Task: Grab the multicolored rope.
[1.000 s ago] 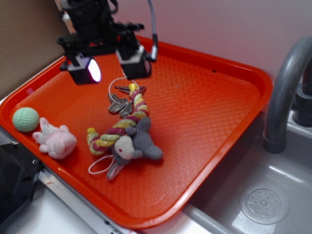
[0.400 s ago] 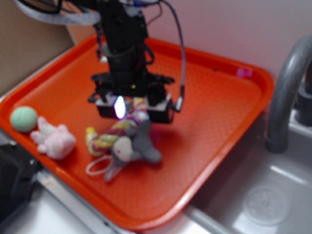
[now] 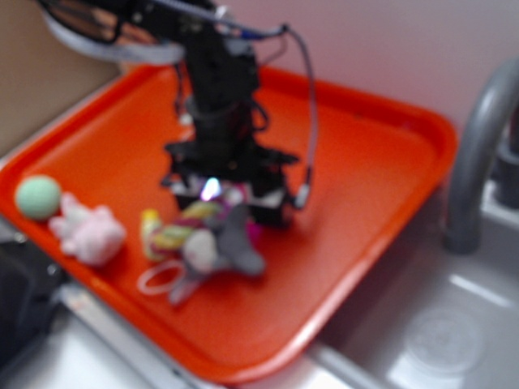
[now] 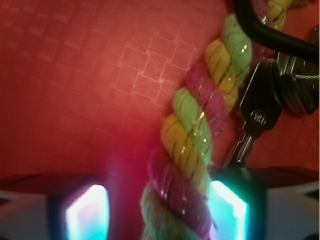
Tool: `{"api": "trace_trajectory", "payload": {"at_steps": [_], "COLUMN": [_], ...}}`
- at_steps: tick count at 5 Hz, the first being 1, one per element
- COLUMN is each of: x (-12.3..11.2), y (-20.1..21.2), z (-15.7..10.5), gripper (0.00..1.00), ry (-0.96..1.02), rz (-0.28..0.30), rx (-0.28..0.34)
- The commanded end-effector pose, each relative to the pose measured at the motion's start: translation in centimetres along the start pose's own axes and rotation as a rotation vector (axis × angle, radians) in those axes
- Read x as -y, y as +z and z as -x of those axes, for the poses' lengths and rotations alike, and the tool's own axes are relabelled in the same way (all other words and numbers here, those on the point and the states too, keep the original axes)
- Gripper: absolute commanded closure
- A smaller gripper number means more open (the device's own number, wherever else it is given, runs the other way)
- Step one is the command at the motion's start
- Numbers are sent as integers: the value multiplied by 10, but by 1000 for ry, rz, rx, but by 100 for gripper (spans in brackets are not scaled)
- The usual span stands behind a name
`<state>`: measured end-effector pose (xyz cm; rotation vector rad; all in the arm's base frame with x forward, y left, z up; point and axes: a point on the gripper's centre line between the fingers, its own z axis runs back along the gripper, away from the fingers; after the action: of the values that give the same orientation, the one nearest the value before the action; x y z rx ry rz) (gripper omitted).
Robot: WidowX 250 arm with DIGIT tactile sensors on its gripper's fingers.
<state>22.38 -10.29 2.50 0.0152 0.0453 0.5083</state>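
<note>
The rope (image 4: 200,135) lies on the orange tray (image 3: 365,162), a thick twist of yellow, magenta and green strands. In the wrist view it runs from the top right down to the bottom middle, passing between the two glowing pads (image 4: 87,212) at the lower edge. The gripper (image 4: 157,212) stands spread apart, one finger on each side of the rope; the right pad sits right against the strands, the left pad stands apart from them with bare tray between. Nothing is clamped.

In the blurred exterior view the gripper (image 3: 231,194) is low over the tray, directly above the far end of the rope (image 3: 174,231), whose near end curls toward the left.

Just right of the rope in the wrist view lie dark keys (image 4: 260,112), touching or nearly touching its side, with a black cable (image 4: 270,32) crossing above them. A grey plush (image 3: 223,243) lies against the rope's near side, just below the gripper. Farther left sit a pink plush (image 3: 89,231) and a pale green ball (image 3: 36,197) near the tray's left edge. A grey faucet (image 3: 478,146) rises to the right of the tray.
</note>
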Motion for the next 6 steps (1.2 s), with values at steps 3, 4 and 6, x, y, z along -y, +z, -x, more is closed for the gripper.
{"api": "trace_trajectory", "payload": {"at_steps": [3,4,6], "x": [-20,-45,-82], "y": [91,142,206], "z": [-17,-29,-32], "gripper": [100,100,100], "ry": [-104,-68,-2], "rz": [9,-31,45], "rx": [58,100,159]}}
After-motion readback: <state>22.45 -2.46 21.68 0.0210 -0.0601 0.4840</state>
